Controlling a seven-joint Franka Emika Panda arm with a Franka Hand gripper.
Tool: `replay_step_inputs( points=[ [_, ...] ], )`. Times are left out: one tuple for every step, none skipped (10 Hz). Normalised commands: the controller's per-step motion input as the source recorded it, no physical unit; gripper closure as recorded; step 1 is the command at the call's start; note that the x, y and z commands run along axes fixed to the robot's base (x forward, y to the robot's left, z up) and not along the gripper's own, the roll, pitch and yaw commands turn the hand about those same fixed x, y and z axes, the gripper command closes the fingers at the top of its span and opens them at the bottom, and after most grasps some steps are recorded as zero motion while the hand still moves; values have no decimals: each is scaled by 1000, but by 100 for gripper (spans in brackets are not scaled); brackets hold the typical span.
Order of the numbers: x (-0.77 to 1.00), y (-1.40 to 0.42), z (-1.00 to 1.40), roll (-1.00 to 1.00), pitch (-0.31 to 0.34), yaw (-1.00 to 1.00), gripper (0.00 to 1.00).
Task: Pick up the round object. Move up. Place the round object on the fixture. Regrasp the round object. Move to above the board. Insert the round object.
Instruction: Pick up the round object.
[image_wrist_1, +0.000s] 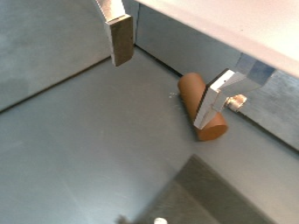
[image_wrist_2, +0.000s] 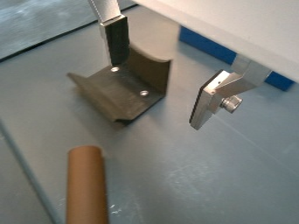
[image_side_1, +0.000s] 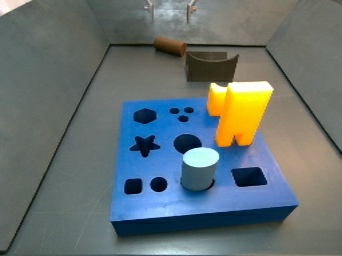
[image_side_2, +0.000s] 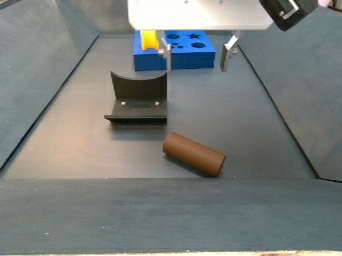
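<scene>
With the hand (image_side_2: 198, 54) spread empty above the tabletop, it should probably lower squarely across the peg (image_side_2: 195, 154) lying near the fixture (image_side_2: 136, 98), then close at mid-length.

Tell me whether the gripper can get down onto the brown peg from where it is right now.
Probably yes. The gripper hangs open above the floor; the round object lies flat, apart from the fixture, with nothing covering it.

Grey floor (image_side_2: 80, 150): round object (image_side_2: 195, 153), fixture (image_side_2: 136, 97), board (image_side_1: 201, 170); tool (image_side_2: 197, 58) above.
</scene>
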Motion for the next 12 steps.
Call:
replay_step_inputs(
  points=[
    [480, 166, -180, 171, 0, 594, 0],
    [466, 151, -280, 149, 0, 620, 0],
    [431, 223, -451, 63, 0, 600, 0],
    [243, 386, -740, 23, -49, 603, 0],
    [103, 560, -857, 0, -69, 569, 0],
    [0, 663, -786, -111, -100, 491, 0],
    [-9, 640, -709, -291, -166, 474, 0],
    [-40, 574, -631, -457, -160, 451, 0],
    [0, 491, -520, -589, -131, 423, 0],
    [0, 429, -517, -626, -54, 351, 0],
    [0, 394, -483, -671, -20, 317, 0],
    [0, 246, -371, -669, 0, 234, 0]
  ],
)
